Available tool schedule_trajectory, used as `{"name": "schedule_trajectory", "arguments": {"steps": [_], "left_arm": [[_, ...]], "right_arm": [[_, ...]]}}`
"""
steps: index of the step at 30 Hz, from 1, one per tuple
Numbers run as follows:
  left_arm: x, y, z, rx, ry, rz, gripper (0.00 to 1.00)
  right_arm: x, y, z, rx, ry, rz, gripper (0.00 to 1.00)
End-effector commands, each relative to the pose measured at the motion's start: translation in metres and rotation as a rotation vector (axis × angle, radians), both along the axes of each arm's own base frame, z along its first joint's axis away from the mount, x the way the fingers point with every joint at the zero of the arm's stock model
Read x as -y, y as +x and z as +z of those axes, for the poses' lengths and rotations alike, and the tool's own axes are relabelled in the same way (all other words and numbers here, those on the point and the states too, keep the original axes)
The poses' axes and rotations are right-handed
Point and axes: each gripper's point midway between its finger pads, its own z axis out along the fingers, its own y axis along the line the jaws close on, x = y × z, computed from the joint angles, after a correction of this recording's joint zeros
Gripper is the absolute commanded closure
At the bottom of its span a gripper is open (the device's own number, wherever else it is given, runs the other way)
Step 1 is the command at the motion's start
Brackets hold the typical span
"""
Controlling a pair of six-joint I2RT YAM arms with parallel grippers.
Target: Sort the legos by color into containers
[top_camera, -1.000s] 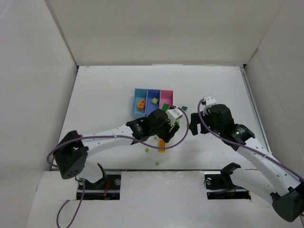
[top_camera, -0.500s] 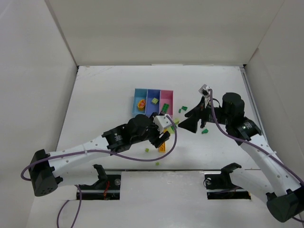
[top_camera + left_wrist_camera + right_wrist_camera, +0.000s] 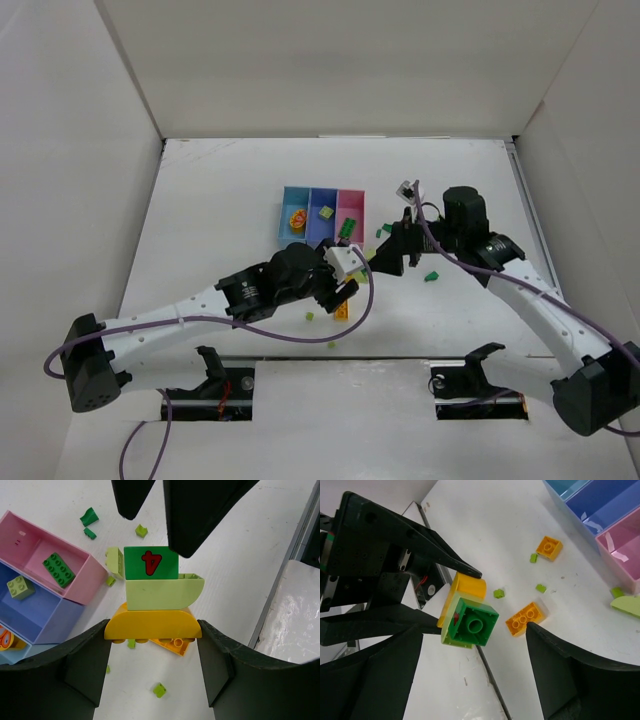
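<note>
The left tool (image 3: 153, 626) clamps the yellow-orange base of a three-brick stack (image 3: 151, 582), with a lime brick in the middle and a green one on top. The right tool (image 3: 475, 640) hangs open, its fingers on either side of the stack's top and apart from it. The bin tray (image 3: 95, 575) sits ahead and left of the left tool. Loose legos (image 3: 170, 644) lie beneath it on the surface (image 3: 240, 555).
</note>
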Motion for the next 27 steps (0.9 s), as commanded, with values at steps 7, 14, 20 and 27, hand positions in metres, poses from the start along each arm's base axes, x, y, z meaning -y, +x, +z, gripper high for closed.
{"name": "schedule_trajectory", "arguments": {"steps": [7, 14, 20, 27], "left_arm": [[0.005, 0.002, 0.026, 0.066, -0.074, 0.003, 0.53], [0.004, 0.008, 0.025, 0.077, -0.067, 0.033, 0.53], [0.002, 0.011, 0.025, 0.084, -0.063, 0.050, 0.53], [0.001, 0.011, 0.021, 0.065, -0.064, 0.068, 0.53]], "right_arm": [[-0.016, 0.005, 0.007, 0.024, 0.054, 0.094, 0.16], [-0.022, -0.001, 0.010, 0.009, 0.080, 0.147, 0.37], [-0.023, -0.003, 0.015, 0.013, 0.092, 0.168, 0.59], [-0.011, 0.008, 0.014, 0.007, 0.089, 0.126, 1.00]]}}
